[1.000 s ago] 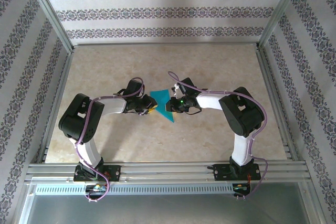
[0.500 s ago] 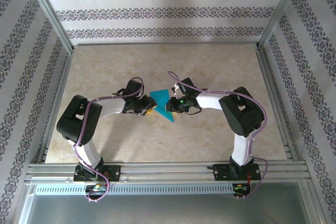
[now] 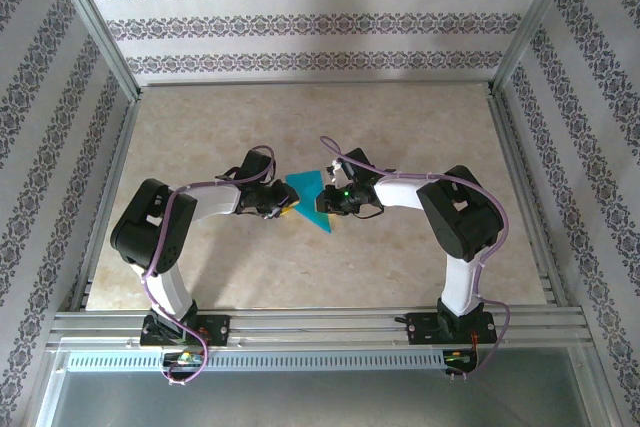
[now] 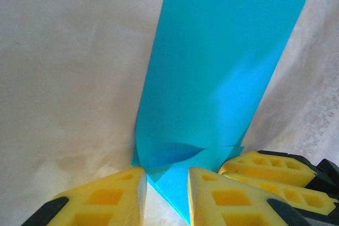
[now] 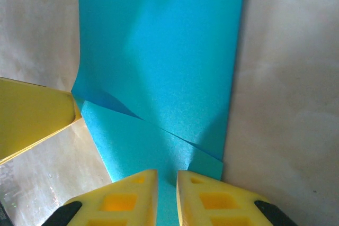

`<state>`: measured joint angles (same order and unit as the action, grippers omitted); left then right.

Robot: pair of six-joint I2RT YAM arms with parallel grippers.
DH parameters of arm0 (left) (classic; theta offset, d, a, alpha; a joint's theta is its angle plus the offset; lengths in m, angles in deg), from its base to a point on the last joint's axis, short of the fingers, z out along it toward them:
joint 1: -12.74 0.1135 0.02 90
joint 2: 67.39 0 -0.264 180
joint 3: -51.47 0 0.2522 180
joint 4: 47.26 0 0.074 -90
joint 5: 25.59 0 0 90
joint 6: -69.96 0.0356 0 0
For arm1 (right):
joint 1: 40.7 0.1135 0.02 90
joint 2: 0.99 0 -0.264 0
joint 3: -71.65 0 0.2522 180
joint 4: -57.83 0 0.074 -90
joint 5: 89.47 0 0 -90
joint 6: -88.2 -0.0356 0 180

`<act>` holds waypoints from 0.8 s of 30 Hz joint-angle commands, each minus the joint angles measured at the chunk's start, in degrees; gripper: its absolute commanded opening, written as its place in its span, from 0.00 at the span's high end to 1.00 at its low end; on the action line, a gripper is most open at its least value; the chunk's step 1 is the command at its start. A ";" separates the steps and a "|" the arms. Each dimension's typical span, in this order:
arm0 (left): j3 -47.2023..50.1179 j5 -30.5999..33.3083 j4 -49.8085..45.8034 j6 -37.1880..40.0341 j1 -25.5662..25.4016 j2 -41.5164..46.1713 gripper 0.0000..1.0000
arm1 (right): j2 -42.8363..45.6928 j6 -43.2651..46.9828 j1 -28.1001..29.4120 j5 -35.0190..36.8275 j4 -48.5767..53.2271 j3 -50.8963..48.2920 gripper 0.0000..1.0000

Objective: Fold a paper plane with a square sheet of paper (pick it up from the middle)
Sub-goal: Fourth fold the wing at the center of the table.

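Two narrow gaps: left gripper straddles creased teal paper; right gripper possibly pinching.

A beige marbled tabletop sits inside a silver aluminium rail frame; white walls, perhaps wallpapered, carry bands of dark grey floral pattern.

Loses the far end of the square sheet of paper past the top edge of the right wrist view. Cuts off the fingers of the right end effector at the bottom edge, likewise the left end effector in its own view. From above, leaves the sheet's creases too small to tell.
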<state>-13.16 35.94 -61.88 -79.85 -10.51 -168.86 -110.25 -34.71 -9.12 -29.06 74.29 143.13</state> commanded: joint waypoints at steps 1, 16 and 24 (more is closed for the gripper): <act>-1.19 -0.65 1.15 1.17 -0.44 -0.81 0.74 | -3.40 -0.23 0.07 0.91 2.99 -1.96 0.79; 0.77 -5.26 7.07 5.45 -0.40 -1.13 0.76 | -3.34 0.11 -0.38 0.33 2.67 -1.82 0.79; -0.45 -5.30 5.22 5.63 -0.41 -2.46 0.87 | 2.18 3.33 -1.07 -2.47 -1.11 -2.10 0.71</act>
<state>-13.03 31.38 -56.68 -75.52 -10.51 -170.54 -109.87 -34.20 -10.08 -32.12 72.39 142.27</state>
